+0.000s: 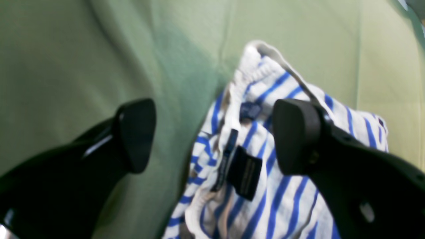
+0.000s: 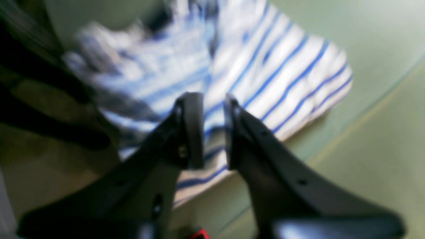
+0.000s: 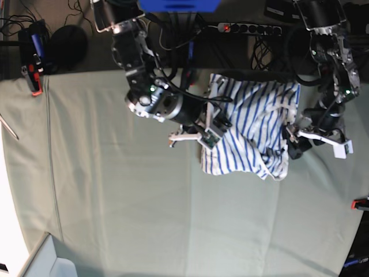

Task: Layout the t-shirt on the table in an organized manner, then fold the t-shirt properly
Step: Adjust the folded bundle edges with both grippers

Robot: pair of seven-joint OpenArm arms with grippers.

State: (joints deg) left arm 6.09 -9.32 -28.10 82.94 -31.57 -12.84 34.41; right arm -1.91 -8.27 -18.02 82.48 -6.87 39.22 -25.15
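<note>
Both arms work the crumpled shirt's opposite edges

The t-shirt (image 3: 251, 127) lies bunched at two o'clock on the table (image 3: 115, 196). At its nine o'clock edge the right gripper (image 2: 214, 129) hovers nearly closed above a striped fold, likely to drag it flat; at three o'clock the left gripper (image 1: 214, 136) gapes empty above the dark tag (image 1: 244, 172).

This looks like a robotics lab or test bench. A desk (image 3: 115, 202) draped in pale grey-green cloth fills most of the base view, the cloth held by a red-and-black clamp (image 3: 33, 78) at the upper left and another clamp (image 3: 361, 203) at the right edge. Along the top of the frame lie tangled black cables (image 3: 173, 34) and a power strip (image 3: 251, 27) with a lit red switch. Two black robot arms (image 3: 153, 95) are mounted at the far edge.
</note>
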